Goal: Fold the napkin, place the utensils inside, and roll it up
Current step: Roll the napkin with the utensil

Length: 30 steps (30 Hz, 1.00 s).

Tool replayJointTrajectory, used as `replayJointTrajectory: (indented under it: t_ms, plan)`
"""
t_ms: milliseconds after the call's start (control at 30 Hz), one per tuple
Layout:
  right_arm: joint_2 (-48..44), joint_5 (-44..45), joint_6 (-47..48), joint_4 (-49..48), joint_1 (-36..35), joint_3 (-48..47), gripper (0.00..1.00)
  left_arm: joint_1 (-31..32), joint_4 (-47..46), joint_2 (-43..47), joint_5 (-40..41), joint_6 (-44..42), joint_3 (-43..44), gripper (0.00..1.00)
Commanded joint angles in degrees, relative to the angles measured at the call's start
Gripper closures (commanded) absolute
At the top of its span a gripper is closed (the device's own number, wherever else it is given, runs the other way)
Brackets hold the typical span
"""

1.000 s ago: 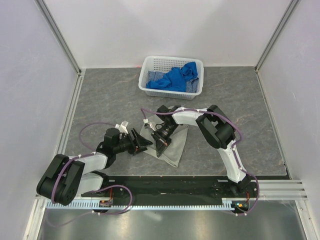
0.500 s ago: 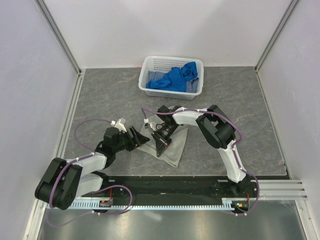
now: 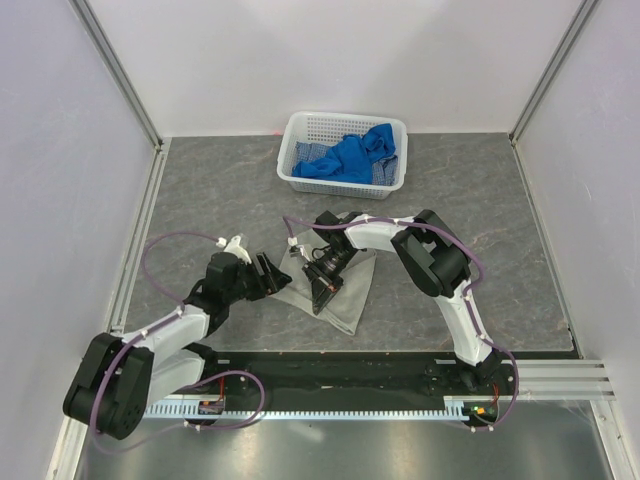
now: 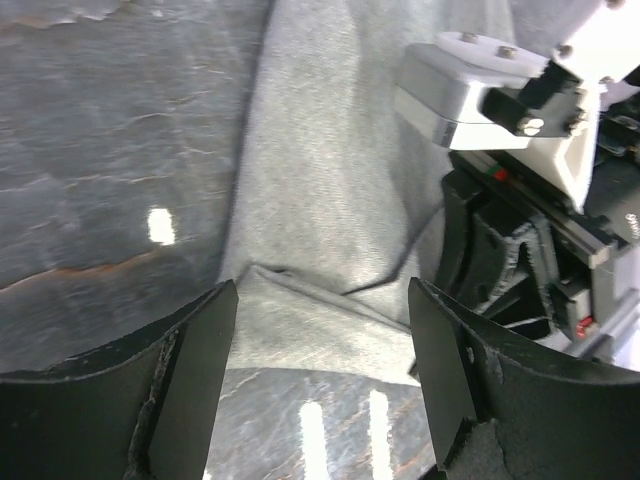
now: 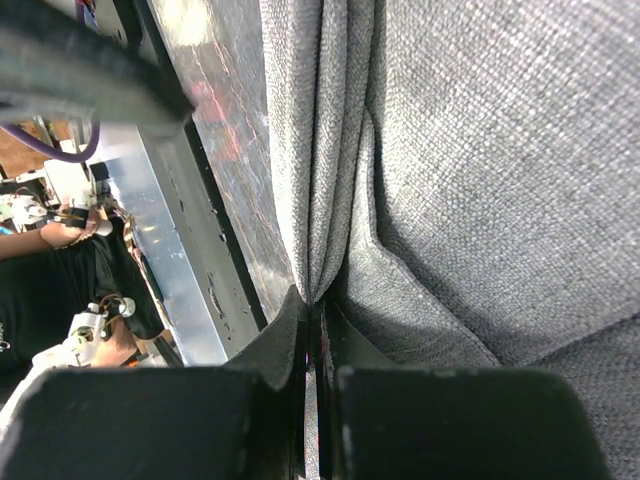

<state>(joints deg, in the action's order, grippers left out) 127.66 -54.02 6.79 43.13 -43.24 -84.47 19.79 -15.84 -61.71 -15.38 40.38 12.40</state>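
left arm stretches low and forward, left gripper (image 3: 268,277) spread wide; right arm bends inward, right gripper (image 3: 322,294) pinched on the napkin (image 5: 450,200).

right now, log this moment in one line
left hand: open, over napkin edge | right hand: shut on napkin fold | stage: folding

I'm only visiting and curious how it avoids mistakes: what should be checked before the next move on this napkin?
1. Right gripper shut on a fold of the napkin: ok.
2. Left gripper open, nothing in it: ok.
3. Napkin edge lies just ahead of the left gripper: ok.
4. Left fingers touching the cloth: cannot tell.
5. Fork in sight for placing inside: not ok, no view shows it.
6. Basket apart from both arms: ok.
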Motion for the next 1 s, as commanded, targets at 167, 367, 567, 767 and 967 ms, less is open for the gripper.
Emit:
replayJointTrajectory:
  t_ms: [167, 367, 567, 767, 967]
  plan:
    - [2.95, 2.34, 1.04, -1.39, 0.0, -0.35, 1.0, 3.93, 7.92, -0.78, 10.7, -3.91, 3.41, 0.25]
    - [3.04, 1.99, 1.12, -1.47, 0.09, -0.7, 1.0, 6.4, 10.11, -4.02, 13.97, -3.82, 5.52, 0.28]
    - [3.56, 1.2, 0.51, -1.47, 0.7, -0.79, 1.0, 7.1, 12.06, -5.44, 15.11, -3.73, 7.37, 0.27]
    - [5.58, -2.22, 0.33, -1.21, 1.93, -1.05, 1.0, 7.19, 12.32, -2.19, 13.62, -4.26, 6.58, 0.19]
    - [7.25, -5.13, 0.6, -0.95, 3.69, -1.23, 1.0, 7.19, 18.63, 2.28, 12.56, -5.92, 7.72, 0.15]
